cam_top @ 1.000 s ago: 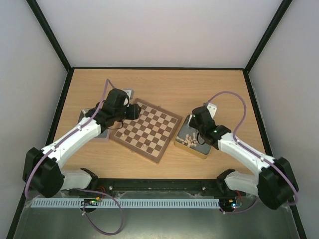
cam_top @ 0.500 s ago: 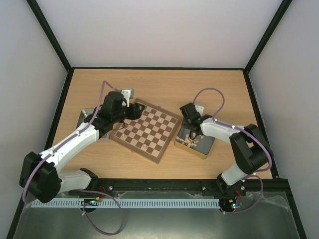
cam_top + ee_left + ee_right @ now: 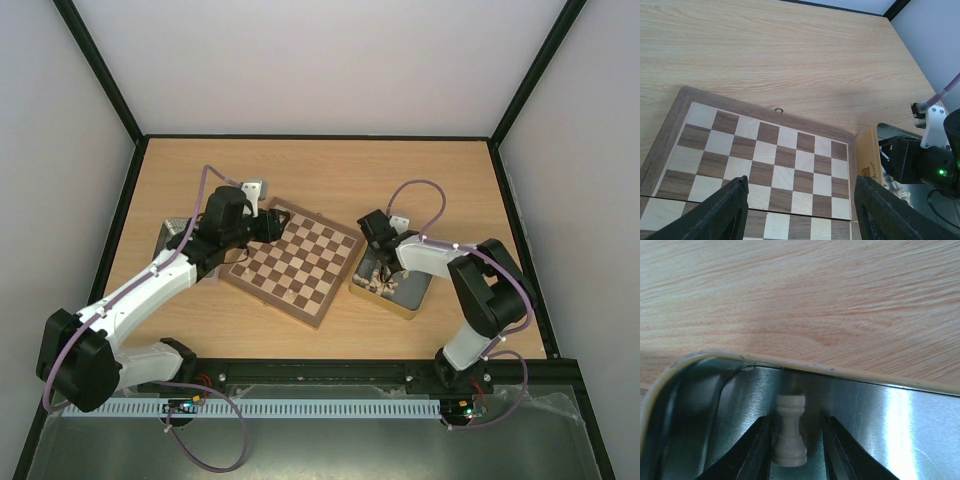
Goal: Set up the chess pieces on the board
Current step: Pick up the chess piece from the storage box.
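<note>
Rook [image 3: 790,432], pale cream and on its side, lies right between the fingers of the right tool [image 3: 795,421]. It is down inside the gold tin [image 3: 875,379], just short of the curved wall ahead of the tool. The fingers sit narrow, close on either side of the piece, with a sliver of gap on each flank, so no grip that I can see. More pale pieces [image 3: 384,276] lie in the tin near that tool. The left tool [image 3: 801,182] hangs over the board [image 3: 770,155], fingers spread wide with nothing between them. The checkered squares lie below and ahead of it, and the wooden surface [image 3: 790,60] runs beyond the board's far rim.
</note>
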Available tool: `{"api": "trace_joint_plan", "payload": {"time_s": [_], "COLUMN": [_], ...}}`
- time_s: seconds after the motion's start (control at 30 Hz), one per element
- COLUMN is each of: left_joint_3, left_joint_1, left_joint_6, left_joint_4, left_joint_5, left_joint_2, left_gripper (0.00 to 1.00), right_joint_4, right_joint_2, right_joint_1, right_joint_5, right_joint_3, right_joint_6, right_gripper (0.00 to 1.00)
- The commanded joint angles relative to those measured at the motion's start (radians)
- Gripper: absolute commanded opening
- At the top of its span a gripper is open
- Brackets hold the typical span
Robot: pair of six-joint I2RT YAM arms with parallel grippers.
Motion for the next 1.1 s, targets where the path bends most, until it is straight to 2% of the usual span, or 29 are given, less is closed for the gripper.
{"api": "trace_joint_plan", "payload": {"time_s": [0.0, 0.27, 0.5, 0.63, 0.77, 0.87, 1.0, 1.07], "left_joint_3": [0.003, 0.005, 0.009, 0.005, -0.009, 0.017, 0.0, -0.05], "left_joint_1": [0.002, 0.001, 0.002, 0.002, 0.0, 0.0, 0.023, 0.068], "left_joint_6": [-0.003, -0.01, -0.027, -0.039, -0.032, -0.045, -0.14, -0.209], "left_joint_4": [0.027, 0.02, 0.022, 0.045, 0.123, 0.146, 0.182, 0.267], "left_joint_5": [0.004, 0.005, 0.017, 0.072, 0.259, 0.343, 0.251, 0.277], "left_joint_2": [-0.011, -0.014, -0.031, -0.041, -0.036, -0.014, -0.034, -0.075], "left_gripper": [0.6, 0.6, 0.62, 0.7, 0.83, 0.99, 1.0, 1.0], "right_joint_4": [0.005, 0.04, 0.073, 0.12, 0.227, 0.321, 0.468, 0.542], "right_joint_2": [0.015, 0.001, -0.13, -0.289, -0.505, -0.62, -0.712, -0.722], "right_joint_1": [-0.004, -0.004, -0.005, -0.004, -0.004, -0.004, -0.004, -0.004], "right_joint_5": [0.034, 0.014, -0.006, -0.05, -0.177, -0.311, -0.545, -0.644], "right_joint_3": [-0.015, -0.046, -0.093, -0.174, -0.26, -0.29, -0.305, -0.307], "right_joint_6": [0.009, -0.01, -0.076, -0.101, -0.173, -0.226, -0.259, -0.26], "right_gripper": [0.27, 0.12, 0.11, 0.11, 0.11, 0.11, 0.12, 0.12]}}
